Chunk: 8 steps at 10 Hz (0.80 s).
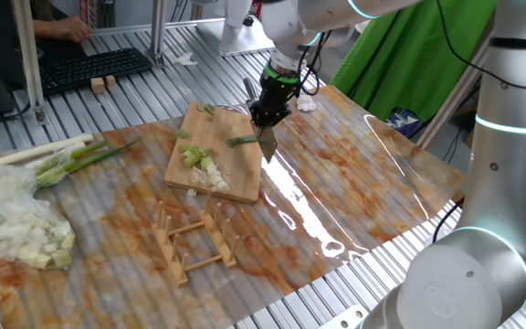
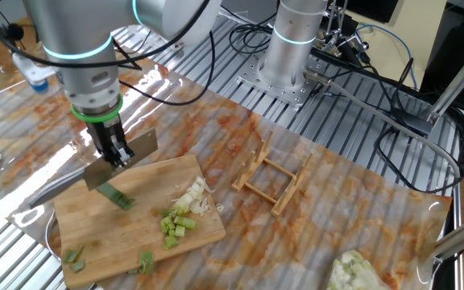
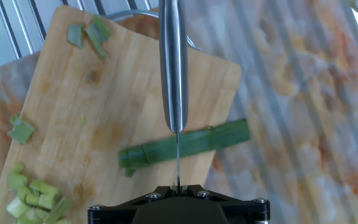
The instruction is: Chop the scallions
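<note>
My gripper (image 1: 268, 111) is shut on a steel knife (image 2: 118, 161), whose blade hangs down over the wooden cutting board (image 1: 210, 146). In the hand view the knife (image 3: 173, 68) runs straight away from the gripper (image 3: 178, 186). Its thin edge crosses a green scallion piece (image 3: 185, 144) that lies sideways near the board's (image 3: 104, 106) right edge. That piece also shows just below the blade (image 2: 118, 197) and beside it (image 1: 241, 141). Short white and pale-green scallion bits (image 2: 182, 216) are piled at the board's near end (image 1: 204, 171), with a few green scraps (image 3: 87, 32) at the far end.
A wooden rack (image 1: 194, 242) lies on the plastic-covered table in front of the board. A bundle of long whole stalks (image 1: 62, 155) and a pale heap in clear plastic (image 1: 16, 228) are at the left. A keyboard (image 1: 89, 66) sits behind.
</note>
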### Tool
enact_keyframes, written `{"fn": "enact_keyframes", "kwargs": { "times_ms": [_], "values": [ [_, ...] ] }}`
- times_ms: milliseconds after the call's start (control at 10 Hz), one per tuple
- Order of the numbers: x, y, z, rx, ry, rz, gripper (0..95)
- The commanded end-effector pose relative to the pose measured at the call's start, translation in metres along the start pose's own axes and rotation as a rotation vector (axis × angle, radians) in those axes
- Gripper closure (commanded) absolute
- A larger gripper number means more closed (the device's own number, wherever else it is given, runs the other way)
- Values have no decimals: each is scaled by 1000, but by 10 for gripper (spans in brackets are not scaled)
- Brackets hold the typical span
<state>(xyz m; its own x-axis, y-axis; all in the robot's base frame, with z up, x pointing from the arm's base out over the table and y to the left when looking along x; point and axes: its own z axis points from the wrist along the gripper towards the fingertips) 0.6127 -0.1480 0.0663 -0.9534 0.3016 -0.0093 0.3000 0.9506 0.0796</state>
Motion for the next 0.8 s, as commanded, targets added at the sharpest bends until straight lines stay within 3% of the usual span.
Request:
{"fn": "enact_keyframes", "kwargs": {
  "times_ms": [100, 800],
  "values": [
    [3, 0, -1, 8, -3, -1, 950],
    [-4, 8, 1, 19, 0, -94, 950]
  ]
}}
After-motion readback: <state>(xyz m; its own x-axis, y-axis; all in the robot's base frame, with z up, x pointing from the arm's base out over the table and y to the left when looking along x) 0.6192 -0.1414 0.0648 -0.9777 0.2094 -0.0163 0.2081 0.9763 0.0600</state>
